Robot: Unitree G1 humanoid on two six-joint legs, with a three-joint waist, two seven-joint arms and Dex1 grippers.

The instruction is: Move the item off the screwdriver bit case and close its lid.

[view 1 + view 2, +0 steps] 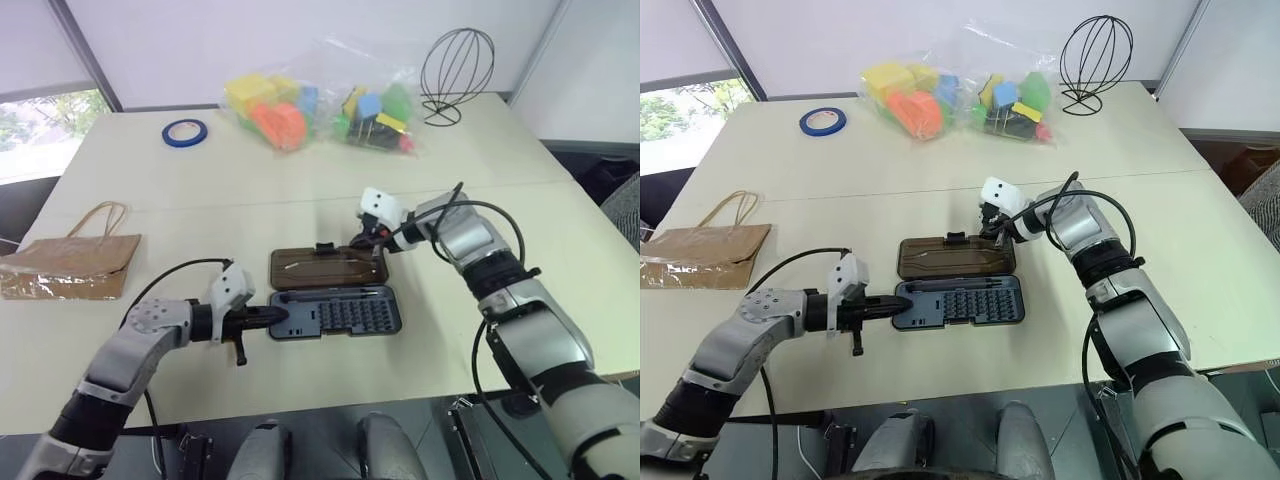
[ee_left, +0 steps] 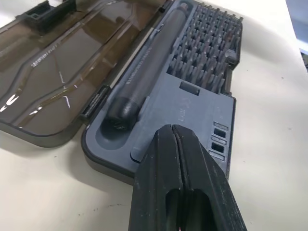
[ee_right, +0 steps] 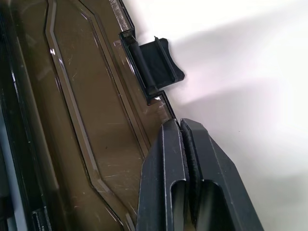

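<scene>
We see the screwdriver bit case (image 1: 335, 312) lying open near the front edge of the pale table (image 1: 300, 170), its dark grey tray of ribbed bit rows toward us and the lid (image 1: 322, 267) folded flat on the far side, smoky brown, translucent, with rounded corners and a small black latch tab (image 3: 156, 65) on its far edge. The left gripper (image 1: 272, 317) has its two black fingers pressed together, their tips at the left end of the tray, by the rounded end of the dark driver handle (image 2: 149, 67); we cannot tell if they touch it. The right gripper (image 1: 992, 235) also has its fingers closed on nothing, tips at the lid's far right edge, just beside the latch tab. The brown kraft paper bag (image 1: 72, 265) lies flat, well apart from the case, by the table's left edge, its twine handles looped away from us. Bare tabletop lies all round the case. Along the far side sit a roll of blue tape (image 1: 185, 131), two clear bags of colourful toys (image 1: 320, 110) and a black wire stand (image 1: 456, 70). Behind are pale walls and a window (image 1: 45, 125) at the left.
</scene>
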